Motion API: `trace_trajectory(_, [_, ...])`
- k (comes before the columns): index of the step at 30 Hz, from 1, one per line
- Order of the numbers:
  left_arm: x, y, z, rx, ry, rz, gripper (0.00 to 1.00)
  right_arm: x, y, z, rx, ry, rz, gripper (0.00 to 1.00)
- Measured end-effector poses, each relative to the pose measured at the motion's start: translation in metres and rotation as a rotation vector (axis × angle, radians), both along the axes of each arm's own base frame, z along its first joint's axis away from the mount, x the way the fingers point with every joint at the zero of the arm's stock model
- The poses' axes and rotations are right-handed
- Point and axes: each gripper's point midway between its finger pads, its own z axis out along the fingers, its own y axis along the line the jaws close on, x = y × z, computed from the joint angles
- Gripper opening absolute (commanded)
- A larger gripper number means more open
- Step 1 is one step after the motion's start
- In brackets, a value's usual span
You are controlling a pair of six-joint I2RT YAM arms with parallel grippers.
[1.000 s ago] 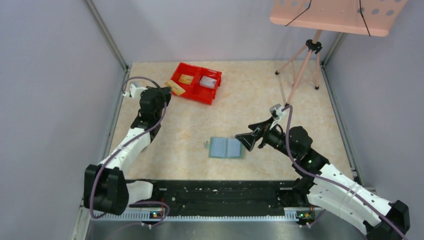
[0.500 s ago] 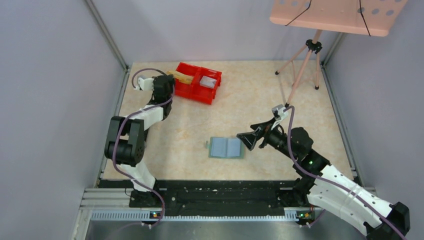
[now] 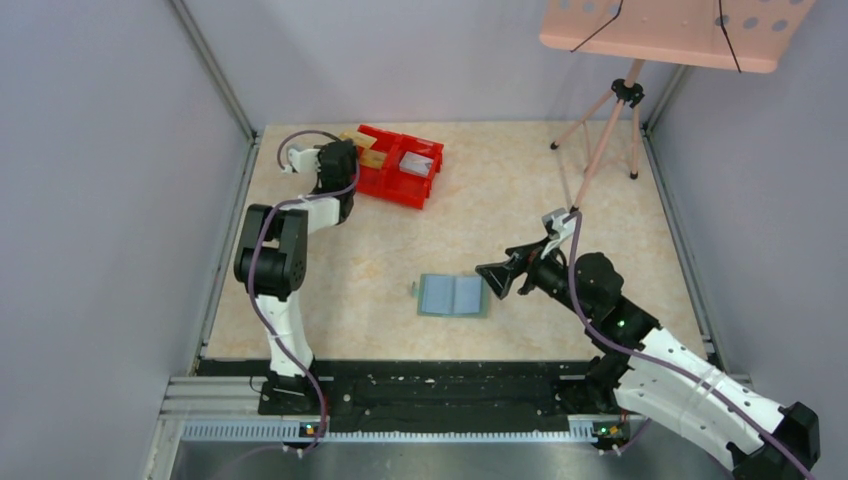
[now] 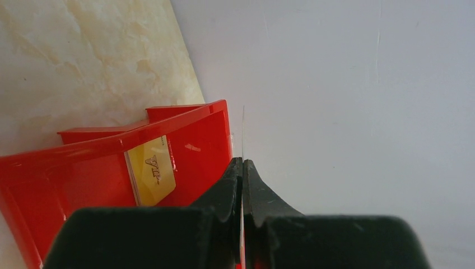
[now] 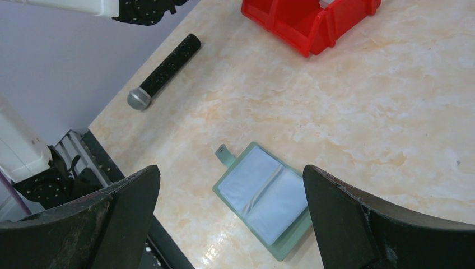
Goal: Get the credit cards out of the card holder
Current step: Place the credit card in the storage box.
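Release works best if the left gripper (image 4: 242, 168), clamped on a card (image 4: 243, 126) by the rim of the far-left red bin (image 4: 84, 162), first centres over it; the right gripper (image 3: 497, 281) hangs spread wide just right of the open wallet (image 3: 455, 296) mid-table.

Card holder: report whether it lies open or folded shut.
Open. The card holder lies spread flat on the table, both pale blue-grey inner pockets facing up either side of a centre crease.

From high above, the top camera is overlooking the beige marbled tabletop (image 3: 520, 200), sharing the red double plastic bin (image 3: 398, 188) with both wrist cameras, left close, right farther.
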Motion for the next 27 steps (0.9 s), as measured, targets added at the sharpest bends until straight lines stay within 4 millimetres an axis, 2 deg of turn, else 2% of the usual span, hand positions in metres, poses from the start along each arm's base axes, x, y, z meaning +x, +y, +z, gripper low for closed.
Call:
trace_trajectory(7, [0.016, -0.007, -0.021, -0.003, 0.013, -0.020, 0.00, 0.003, -0.002, -0.004, -0.017, 0.006, -0.017, 0.98])
trace_trajectory(12, [0.020, -0.011, -0.036, -0.003, 0.032, -0.036, 0.00, 0.005, -0.002, -0.003, -0.020, 0.009, -0.027, 0.98])
trace_trajectory(27, [0.029, -0.017, -0.049, -0.050, 0.023, -0.035, 0.00, 0.007, -0.004, -0.005, -0.029, 0.016, -0.042, 0.98])
